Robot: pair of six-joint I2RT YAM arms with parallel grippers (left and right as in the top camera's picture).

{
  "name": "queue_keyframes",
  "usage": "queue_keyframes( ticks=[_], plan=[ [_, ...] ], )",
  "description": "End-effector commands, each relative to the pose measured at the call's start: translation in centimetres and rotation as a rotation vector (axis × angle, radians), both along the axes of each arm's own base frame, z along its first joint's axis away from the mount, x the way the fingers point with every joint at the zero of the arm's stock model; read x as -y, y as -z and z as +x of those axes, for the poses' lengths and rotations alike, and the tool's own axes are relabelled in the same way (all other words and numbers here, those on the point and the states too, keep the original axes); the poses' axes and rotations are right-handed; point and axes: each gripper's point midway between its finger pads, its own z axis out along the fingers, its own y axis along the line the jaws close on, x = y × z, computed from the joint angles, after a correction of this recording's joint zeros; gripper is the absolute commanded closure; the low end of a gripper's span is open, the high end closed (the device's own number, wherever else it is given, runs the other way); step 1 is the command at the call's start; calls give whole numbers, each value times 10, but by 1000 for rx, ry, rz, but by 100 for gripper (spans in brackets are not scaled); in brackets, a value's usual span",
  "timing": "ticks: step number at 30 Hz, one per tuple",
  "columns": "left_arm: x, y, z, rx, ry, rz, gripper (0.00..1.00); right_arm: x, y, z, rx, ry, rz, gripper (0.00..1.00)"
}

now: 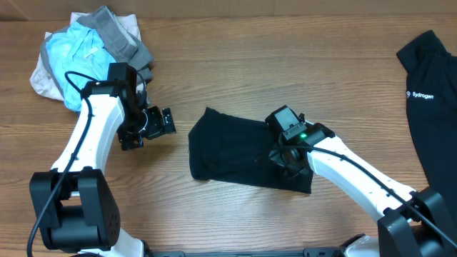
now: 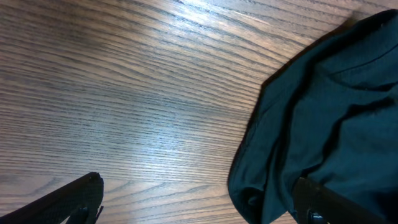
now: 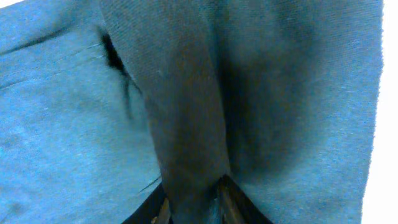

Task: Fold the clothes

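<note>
Releasing low and lifting straight up seems the best way to keep the fold; the right gripper (image 3: 193,200) pinches a ridge of the clothes (image 1: 228,146), folded small at mid-desk (image 1: 285,64); the left gripper (image 1: 166,121), fingers spread, hovers over bare wood just beside it; 2 other items lie apart, a pale bundle (image 1: 86,50) at the far-left corner and a lettered black garment (image 1: 432,93) at the right edge.

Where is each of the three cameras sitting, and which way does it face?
Overhead: above the table, looking straight down; left arm and right arm show, the folded black garment at centre.
Left wrist: on the left pincer, facing down at wood and garment edge; its spread fingertips show.
Right wrist: on the right pincer, pressed close to cloth; a ridge runs between its fingertips.
Shared: all three see the garment.
</note>
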Motion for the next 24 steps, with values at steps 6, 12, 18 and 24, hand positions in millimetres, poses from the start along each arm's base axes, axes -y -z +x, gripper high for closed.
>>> queue_keyframes(
  ticks=[6, 12, 18, 24],
  plan=[
    [3, 2, -1, -8, 4, 3, 0, -40, -11, 7, 6, -97, 184, 72],
    [3, 2, -1, -8, 4, 3, 0, -42, -32, 15, 13, -128, 182, 37],
    [3, 2, -1, -8, 4, 3, 0, -16, -78, 38, 24, -46, 167, 31],
    [3, 2, -1, -7, 4, 3, 0, 4, -107, 60, 62, -207, 338, 37]
  ],
)
